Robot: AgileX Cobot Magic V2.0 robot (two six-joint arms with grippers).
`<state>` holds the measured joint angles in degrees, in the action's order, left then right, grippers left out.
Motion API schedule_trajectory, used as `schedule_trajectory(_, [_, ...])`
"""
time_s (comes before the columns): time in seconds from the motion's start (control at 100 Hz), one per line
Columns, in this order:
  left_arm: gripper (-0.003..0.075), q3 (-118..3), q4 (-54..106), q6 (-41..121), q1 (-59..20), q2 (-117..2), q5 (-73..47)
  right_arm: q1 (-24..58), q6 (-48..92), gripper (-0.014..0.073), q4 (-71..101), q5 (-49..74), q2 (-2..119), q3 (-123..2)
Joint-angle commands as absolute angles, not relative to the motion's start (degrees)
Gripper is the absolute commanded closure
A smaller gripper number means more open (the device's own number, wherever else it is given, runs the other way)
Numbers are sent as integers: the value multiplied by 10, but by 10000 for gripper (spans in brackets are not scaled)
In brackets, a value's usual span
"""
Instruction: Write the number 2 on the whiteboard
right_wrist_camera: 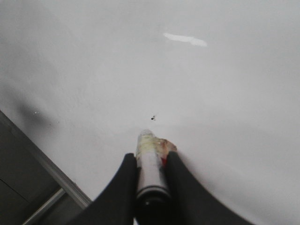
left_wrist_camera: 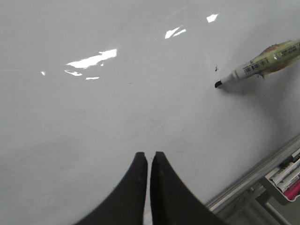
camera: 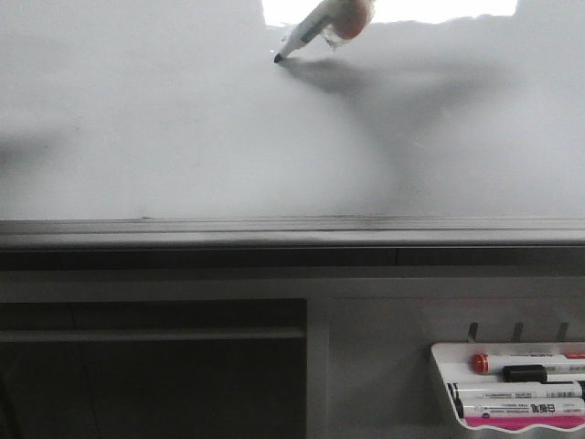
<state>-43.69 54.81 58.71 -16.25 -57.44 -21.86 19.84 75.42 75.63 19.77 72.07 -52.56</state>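
The whiteboard (camera: 183, 137) fills the upper part of the front view, its grey rail (camera: 292, 229) running across the middle, and no drawn number shows on it in any view. At the far edge of that view a marker (camera: 306, 35) slants down to the board with its black tip at or just above the surface and a shadow trailing to the right; the gripper holding it is cut off by the frame there. The right wrist view supplies what the front one lacks: the right gripper (right_wrist_camera: 151, 161) pinches the marker (right_wrist_camera: 149, 166) between its two dark fingers (right_wrist_camera: 124, 187), with the barrel pointing away toward the whiteboard (right_wrist_camera: 211, 93), and a tiny black speck (right_wrist_camera: 153, 117) sits on the surface just beyond the pen. The left wrist view catches the same marker (left_wrist_camera: 255, 68) from the side, its label and black tip visible, with the speck (left_wrist_camera: 216, 69) just beside the tip. That view also shows the left gripper (left_wrist_camera: 149, 159), its fingers pressed together with nothing between them, over bare whiteboard (left_wrist_camera: 93, 131) well apart from the pen. Only the front view shows clearly the white tray (camera: 448, 384) hung below the rail, holding spare markers (camera: 516, 391) and a pink-edged eraser (camera: 526, 421).
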Motion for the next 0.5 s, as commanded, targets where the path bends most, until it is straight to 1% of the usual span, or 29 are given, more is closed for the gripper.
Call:
schedule_trajectory(0.0, [740, -451, 567, 580, -161, -563, -193, 194, 768, 645, 773, 102, 710, -547])
schedule_trajectory(0.21, [740, -451, 567, 580, -161, -563, -184, 194, 768, 645, 774, 40, 684, -534])
schedule_trajectory(0.37, [740, -451, 567, 580, -161, -563, -183, 194, 768, 645, 775, -7, 648, -493])
schedule_trajectory(0.49, [740, -451, 567, 580, -161, -563, -183, 194, 768, 645, 776, -7, 623, -450])
